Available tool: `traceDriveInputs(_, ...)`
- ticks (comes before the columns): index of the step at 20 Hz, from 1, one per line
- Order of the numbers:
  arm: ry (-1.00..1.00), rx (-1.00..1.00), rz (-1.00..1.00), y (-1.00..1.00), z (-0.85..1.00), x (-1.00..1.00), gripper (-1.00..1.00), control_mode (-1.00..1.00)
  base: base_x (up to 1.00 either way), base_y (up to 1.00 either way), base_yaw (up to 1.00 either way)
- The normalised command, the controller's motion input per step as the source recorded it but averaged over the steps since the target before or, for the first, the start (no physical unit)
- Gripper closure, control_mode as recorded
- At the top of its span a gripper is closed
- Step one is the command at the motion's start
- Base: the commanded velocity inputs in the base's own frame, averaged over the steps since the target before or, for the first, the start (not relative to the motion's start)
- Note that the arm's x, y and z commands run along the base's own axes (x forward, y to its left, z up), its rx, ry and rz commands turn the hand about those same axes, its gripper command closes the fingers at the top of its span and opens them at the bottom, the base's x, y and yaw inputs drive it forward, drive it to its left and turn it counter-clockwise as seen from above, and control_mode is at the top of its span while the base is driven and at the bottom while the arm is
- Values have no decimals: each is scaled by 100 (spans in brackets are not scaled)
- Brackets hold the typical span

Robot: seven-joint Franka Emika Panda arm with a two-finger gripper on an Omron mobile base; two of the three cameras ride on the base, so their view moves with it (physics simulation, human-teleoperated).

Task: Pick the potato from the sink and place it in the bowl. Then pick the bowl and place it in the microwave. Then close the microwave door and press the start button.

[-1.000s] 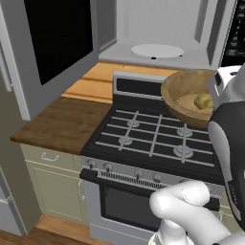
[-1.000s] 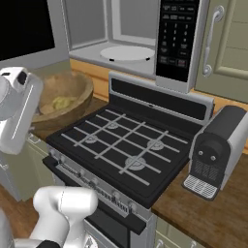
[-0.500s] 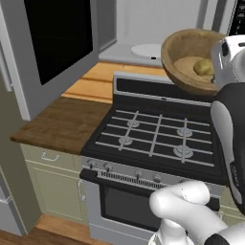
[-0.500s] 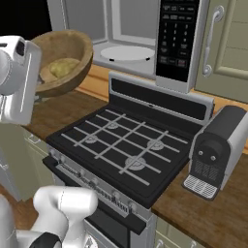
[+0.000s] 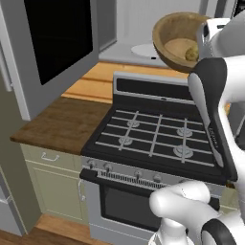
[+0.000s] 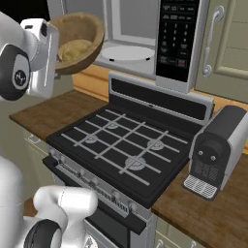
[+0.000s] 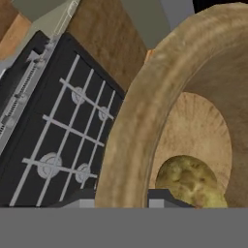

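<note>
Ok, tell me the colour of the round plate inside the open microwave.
White; the round turntable plate shows best in the right base view.

Upper centre of your left base view: tan-brown bowl (image 5: 178, 38), darker brown outside, holding a mottled yellowish-brown potato (image 5: 192, 53). Below: black stove (image 5: 158, 139) with grey grates. Left: brown wood-grain counter (image 5: 64, 122). Silver-grey microwave (image 6: 145, 29) with dark button panel.

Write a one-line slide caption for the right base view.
Gripper carries the wooden bowl with the potato toward the open microwave, above the stove.
</note>
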Motion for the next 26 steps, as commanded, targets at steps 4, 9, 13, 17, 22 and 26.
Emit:
traceDriveInputs(4, 0, 2, 0, -4, 4, 100, 100, -100, 0, 0, 0)
traceDriveInputs(9, 0, 2, 0, -7, 0, 96, 100, -100, 0, 0, 0)
traceDriveInputs(13, 0, 2, 0, -18, 0, 88, 100, -100, 0, 0, 0)
traceDriveInputs(17, 12, 0, 0, -32, 0, 89, 100, -100, 0, 0, 0)
traceDriveInputs(22, 13, 0, 1, -31, 0, 86, 100, -100, 0, 0, 0)
traceDriveInputs(26, 3, 0, 0, -16, 0, 84, 100, -100, 0, 0, 0)
